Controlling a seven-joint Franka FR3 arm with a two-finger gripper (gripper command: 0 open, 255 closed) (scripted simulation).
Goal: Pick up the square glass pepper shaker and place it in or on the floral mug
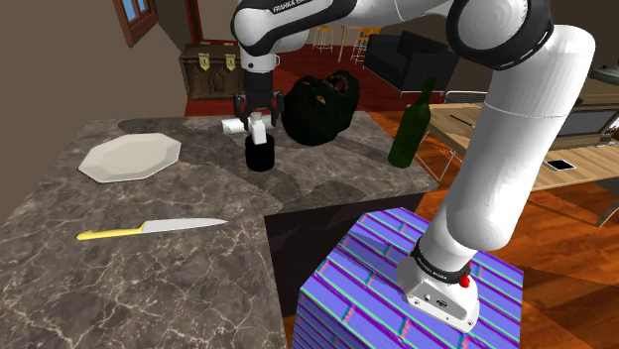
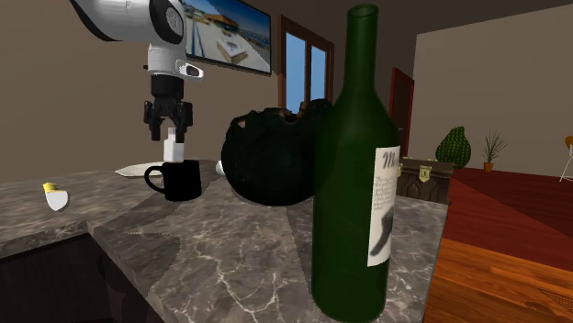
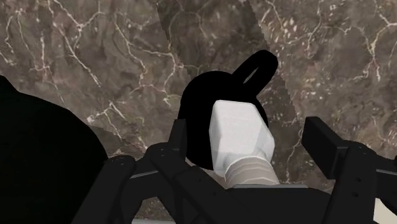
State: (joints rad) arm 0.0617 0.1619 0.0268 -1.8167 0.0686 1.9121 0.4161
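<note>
Black two-finger gripper (image 2: 171, 134): fingers spread, clear of white square shaker (image 3: 240, 133), gripping nothing. Shaker upright, base at mouth of black handled mug (image 2: 184, 181), off-centre, over one side of the rim. You lift straight up, avoid tipping.

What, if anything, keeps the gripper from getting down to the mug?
Probably nothing much, so yes: the gripper hangs straight over the mug, with just the white shaker between its open fingers and the mug's mouth. The black bag stands beside, apparently clear of that path.
</note>
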